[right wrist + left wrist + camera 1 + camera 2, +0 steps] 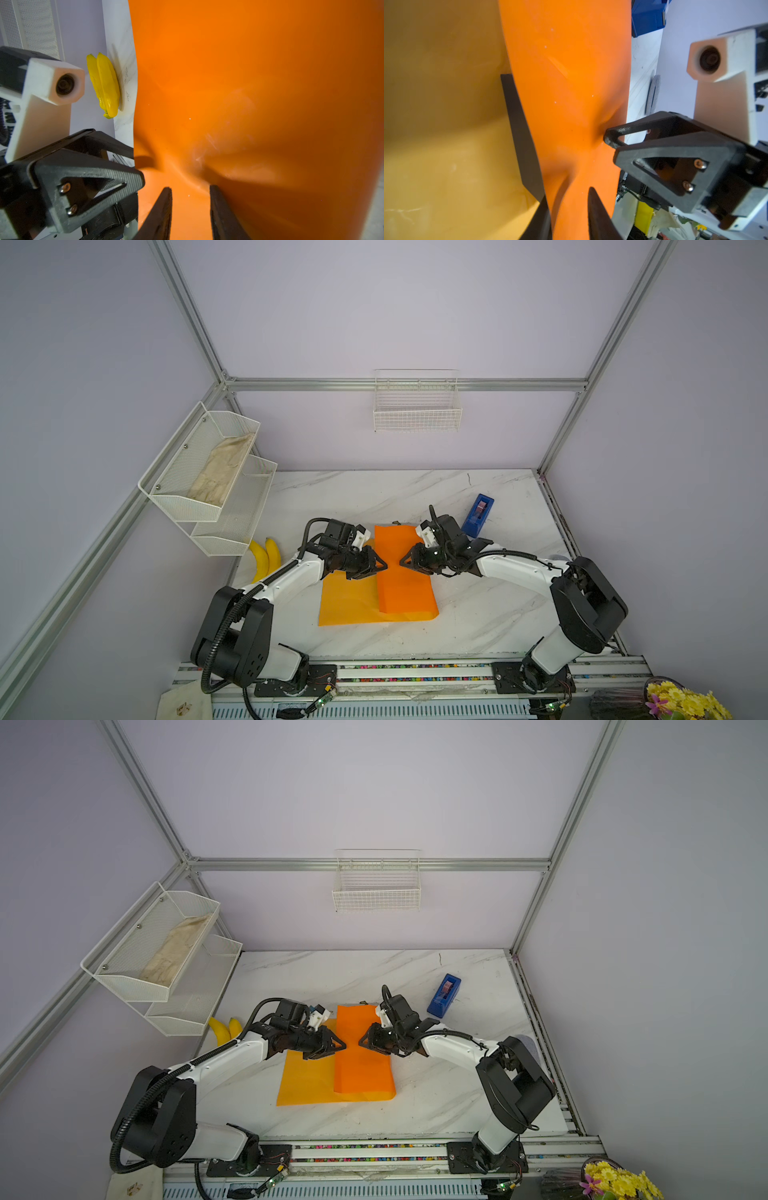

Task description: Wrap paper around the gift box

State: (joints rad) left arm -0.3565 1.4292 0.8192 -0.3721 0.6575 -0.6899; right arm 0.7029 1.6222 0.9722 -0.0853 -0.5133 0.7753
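Left gripper (384, 566) and right gripper (402, 561), narrowly open, against the paper (405, 591)

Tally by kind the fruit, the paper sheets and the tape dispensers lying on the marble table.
Yellow curved bananas: 2
Orange-yellow thin paper sheet, partly folded over: 1
Blue plastic tape dispenser: 1
Total: 4

A white, grey-veined marble table (415, 493) carries everything. The paper (403, 572), an orange-yellow sheet, lies directly on it near the middle. Its right part is folded over into a brighter orange raised strip, and its left part lies flat on the marble. A blue tape dispenser (478, 516) stands on the table just beyond the paper's far right corner. Two yellow bananas (264, 558) lie side by side well to the paper's left, at the table's edge.
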